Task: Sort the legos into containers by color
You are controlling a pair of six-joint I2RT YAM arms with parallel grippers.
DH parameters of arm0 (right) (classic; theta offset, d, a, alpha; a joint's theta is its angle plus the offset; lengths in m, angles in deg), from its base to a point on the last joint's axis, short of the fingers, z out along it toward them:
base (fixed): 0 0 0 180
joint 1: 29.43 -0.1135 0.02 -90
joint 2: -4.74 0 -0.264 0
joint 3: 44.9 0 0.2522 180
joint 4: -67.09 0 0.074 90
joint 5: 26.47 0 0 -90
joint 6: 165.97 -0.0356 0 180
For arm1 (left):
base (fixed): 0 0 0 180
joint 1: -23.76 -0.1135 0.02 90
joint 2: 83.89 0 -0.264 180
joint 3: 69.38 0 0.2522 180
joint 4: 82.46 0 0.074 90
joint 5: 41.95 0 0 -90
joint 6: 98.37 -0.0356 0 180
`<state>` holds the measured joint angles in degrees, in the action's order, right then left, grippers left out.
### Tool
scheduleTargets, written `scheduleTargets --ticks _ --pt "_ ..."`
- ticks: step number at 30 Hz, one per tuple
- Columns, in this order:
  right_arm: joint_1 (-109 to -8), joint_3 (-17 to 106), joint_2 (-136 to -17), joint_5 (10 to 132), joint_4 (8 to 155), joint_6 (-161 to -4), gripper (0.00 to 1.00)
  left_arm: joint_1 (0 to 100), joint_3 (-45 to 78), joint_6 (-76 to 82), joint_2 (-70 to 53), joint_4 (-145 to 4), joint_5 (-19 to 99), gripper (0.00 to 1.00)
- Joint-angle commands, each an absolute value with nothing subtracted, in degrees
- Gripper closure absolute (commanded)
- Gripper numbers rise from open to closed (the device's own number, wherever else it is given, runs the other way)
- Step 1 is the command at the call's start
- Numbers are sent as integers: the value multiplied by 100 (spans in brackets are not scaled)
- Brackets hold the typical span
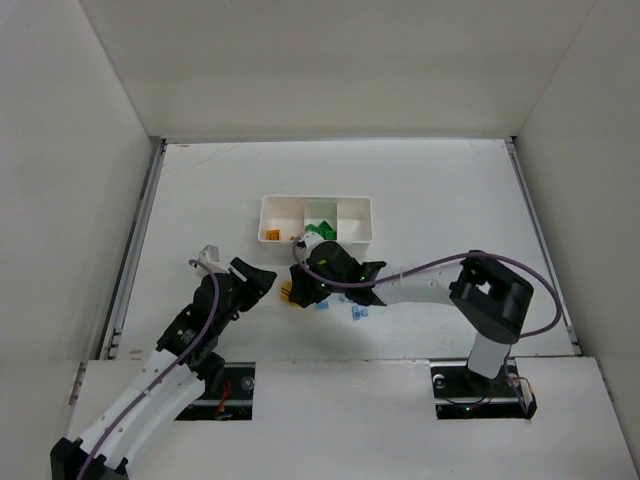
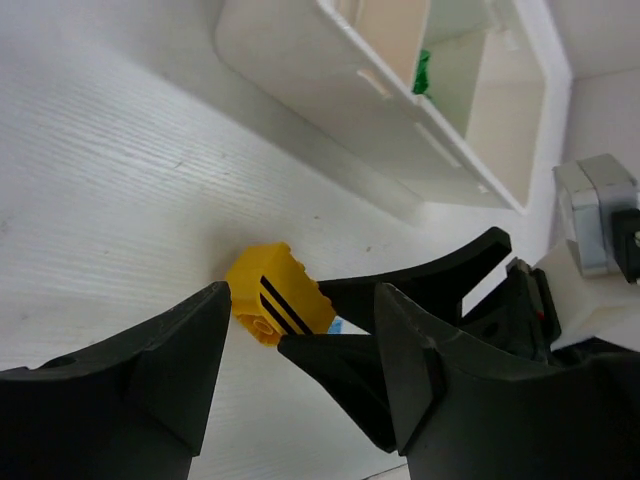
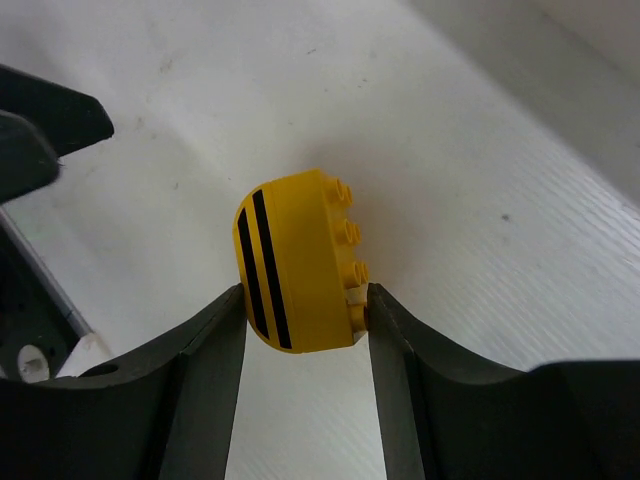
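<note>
A yellow lego with two black stripes [image 3: 300, 260] lies on the white table just in front of the tray. My right gripper [image 3: 306, 295] is shut on it, one finger pressed against each side. From above, the brick [image 1: 288, 292] shows at the tip of that gripper [image 1: 296, 288]. My left gripper [image 2: 303, 290] stands open just left of the same brick [image 2: 270, 300], holding nothing. The white three-compartment container [image 1: 316, 199] holds orange legos [image 1: 272, 236] on the left and green legos [image 1: 322, 231] in the middle.
Several small light blue legos [image 1: 357, 313] [image 1: 322, 305] lie on the table under the right arm. The right arm's fingers [image 2: 440, 275] reach in close beside my left gripper. The tray's near wall [image 2: 330, 110] stands just beyond the brick.
</note>
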<state>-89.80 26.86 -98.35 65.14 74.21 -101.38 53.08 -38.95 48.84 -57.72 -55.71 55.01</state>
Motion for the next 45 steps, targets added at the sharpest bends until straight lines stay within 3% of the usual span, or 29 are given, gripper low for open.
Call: scheduleTargets --ticks 1,17,27,36,45 --pt "-8660 2486 -9221 6958 6794 -10681 65 5403 -4190 5631 -6059 -6402 5385 45" --pt "-8247 1931 -8684 7601 5914 -11464 65 5870 -4560 6089 -5032 -8733 5455 47" --pt "-8150 1870 -8552 7487 5861 -11464 65 5712 -4578 6045 -5163 -8392 5464 50" --pt "-8159 1887 -8535 7320 5905 -11411 65 5658 -4420 5905 -4901 -8294 5332 42" --pt "-8159 1940 -8517 7320 5808 -11464 65 5755 -4384 6019 -4680 -8540 5376 51"
